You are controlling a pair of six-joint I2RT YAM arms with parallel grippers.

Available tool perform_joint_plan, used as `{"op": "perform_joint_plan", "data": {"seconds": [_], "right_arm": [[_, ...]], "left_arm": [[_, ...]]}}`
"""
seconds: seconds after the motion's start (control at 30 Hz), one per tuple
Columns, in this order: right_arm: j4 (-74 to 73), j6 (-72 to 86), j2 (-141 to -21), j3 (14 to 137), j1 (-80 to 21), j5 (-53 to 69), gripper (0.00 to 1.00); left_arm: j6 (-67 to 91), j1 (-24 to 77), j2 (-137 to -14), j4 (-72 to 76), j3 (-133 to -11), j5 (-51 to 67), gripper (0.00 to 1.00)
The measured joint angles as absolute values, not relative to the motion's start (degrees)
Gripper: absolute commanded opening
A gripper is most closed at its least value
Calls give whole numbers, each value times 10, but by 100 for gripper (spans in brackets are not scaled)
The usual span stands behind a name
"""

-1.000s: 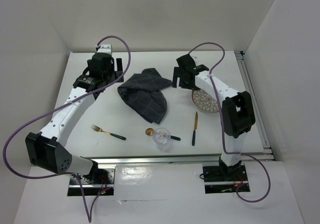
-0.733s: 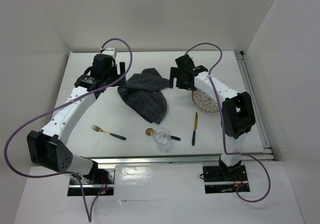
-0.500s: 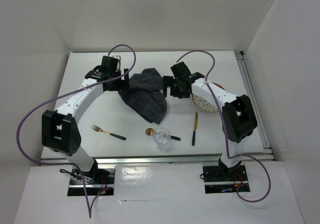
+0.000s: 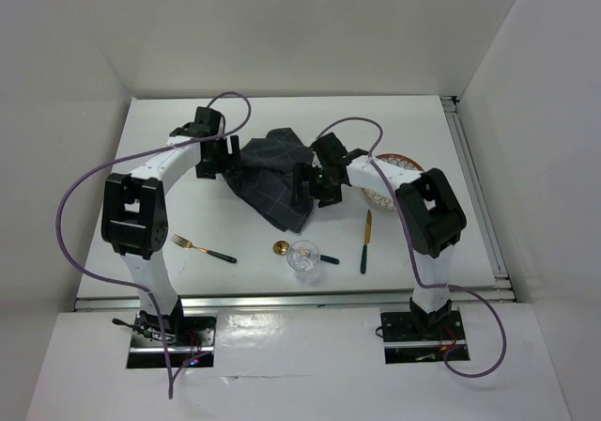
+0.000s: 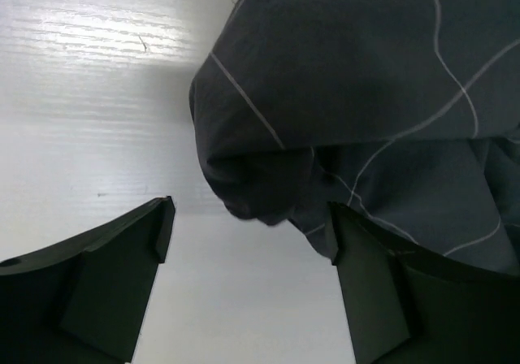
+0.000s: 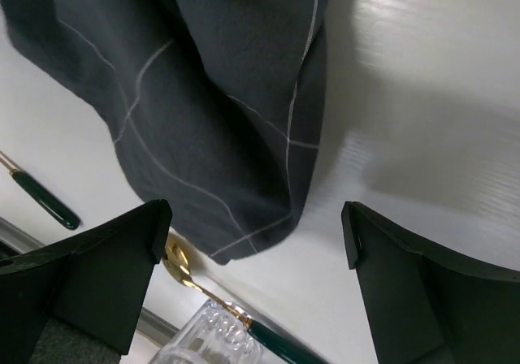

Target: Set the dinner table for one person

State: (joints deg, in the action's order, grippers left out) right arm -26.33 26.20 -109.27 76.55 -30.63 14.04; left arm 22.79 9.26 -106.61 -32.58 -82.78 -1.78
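Top external view: two arms reach inward over the dinner table (image 4: 244,224), the white top that fills most of the scene, and meet at a crumpled dark grey cloth (image 4: 272,181) lying near its middle. The left gripper (image 4: 225,163) stands at the cloth's left edge and the right gripper (image 4: 315,188) at its right edge. Nearer the arm bases, a fork (image 4: 202,248), a spoon (image 4: 282,247), a clear glass (image 4: 303,257) and a knife (image 4: 365,241) lie in a loose row. The glass stands over the spoon's handle. A patterned plate (image 4: 383,195) sits right of the cloth, partly hidden under the right arm.

Left wrist view: the left gripper (image 5: 250,226) has its jaws spread wide and grips nothing. A rounded fold of the cloth (image 5: 349,96) lies just ahead of the gap, with its right side close to the right finger (image 5: 382,299). Bare table (image 5: 97,96) shows to the left.

Right wrist view: the right gripper (image 6: 253,222) is likewise wide apart and grips nothing. The cloth's (image 6: 203,96) lower corner lies between the fingers' line. Beyond it appear the spoon (image 6: 175,254), the glass's (image 6: 203,340) rim and the fork's green handle (image 6: 49,201).
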Motion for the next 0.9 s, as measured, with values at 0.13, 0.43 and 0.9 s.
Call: {"op": "perform_joint_plan", "data": {"seconds": [0.13, 0.43, 0.9], "right_arm": [[-261, 268, -1134, 779, -317, 157, 96], [-254, 276, -1157, 797, -336, 178, 38], [-275, 276, -1162, 950, -281, 150, 0]], "left_arm": [[230, 77, -1098, -318, -839, 12, 73], [243, 61, -1132, -321, -894, 57, 0], [273, 15, -1131, -356, -1051, 155, 0]]}}
